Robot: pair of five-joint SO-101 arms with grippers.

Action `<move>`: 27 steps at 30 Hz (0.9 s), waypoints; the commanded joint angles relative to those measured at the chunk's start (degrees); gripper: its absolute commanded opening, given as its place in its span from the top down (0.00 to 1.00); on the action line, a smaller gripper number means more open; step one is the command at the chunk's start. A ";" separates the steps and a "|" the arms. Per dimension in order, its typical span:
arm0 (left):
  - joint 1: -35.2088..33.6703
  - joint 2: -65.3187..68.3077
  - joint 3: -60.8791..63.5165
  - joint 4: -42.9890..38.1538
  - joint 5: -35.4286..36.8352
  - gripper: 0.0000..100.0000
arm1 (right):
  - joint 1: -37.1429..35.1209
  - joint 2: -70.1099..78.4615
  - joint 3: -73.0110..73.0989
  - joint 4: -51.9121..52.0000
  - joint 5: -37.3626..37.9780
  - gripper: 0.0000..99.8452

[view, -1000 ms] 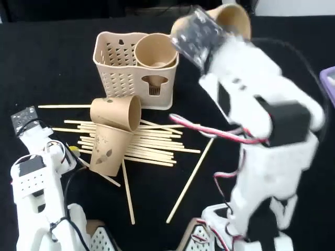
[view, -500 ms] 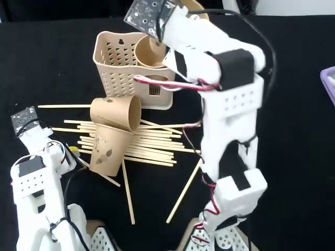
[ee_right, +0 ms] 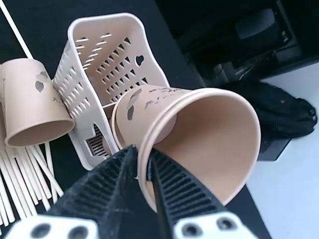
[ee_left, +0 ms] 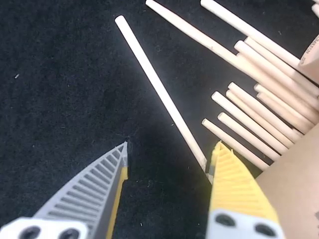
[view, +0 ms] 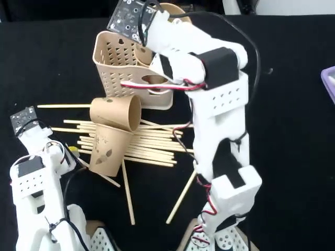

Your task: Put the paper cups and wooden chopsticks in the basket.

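Cups (view: 116, 112): smooth matt brown paper. Basket (view: 120, 78): beige plastic, perforated, slight sheen. Chopsticks (ee_left: 159, 94): pale bare wood, smooth. Table cover (ee_left: 60, 74): matt black, probably cloth. Arms (view: 214, 104): white matt plastic.

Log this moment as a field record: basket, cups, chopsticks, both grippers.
basket: beige basket on the black table
stored cup: stored cup sits inside the basket
held cup: held cup pinched at its rim, close to the basket's opening
right gripper: right gripper shut on the held cup
loose cups: upper loose cup and lower loose cup lie on their sides on the chopsticks
chopsticks: chopsticks spread on the table
left gripper: left gripper open, low over the table by the chopsticks
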 commanded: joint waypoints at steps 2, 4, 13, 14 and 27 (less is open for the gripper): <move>-0.66 -0.44 -0.22 -0.79 0.09 0.73 | 0.97 -0.13 -1.19 0.88 -0.26 0.99; -0.66 -0.44 -0.22 -0.79 0.09 0.73 | 1.93 0.13 -0.84 0.70 -0.18 0.99; -0.66 -0.44 -0.22 -0.79 0.09 0.73 | 2.11 3.91 -0.84 0.97 -0.18 0.99; -0.66 -0.44 -0.22 -0.79 0.09 0.73 | 2.11 4.35 -0.84 0.97 -0.18 0.99; -0.66 -0.44 -0.22 -0.79 0.09 0.73 | 0.70 0.57 -1.45 0.62 -3.78 0.71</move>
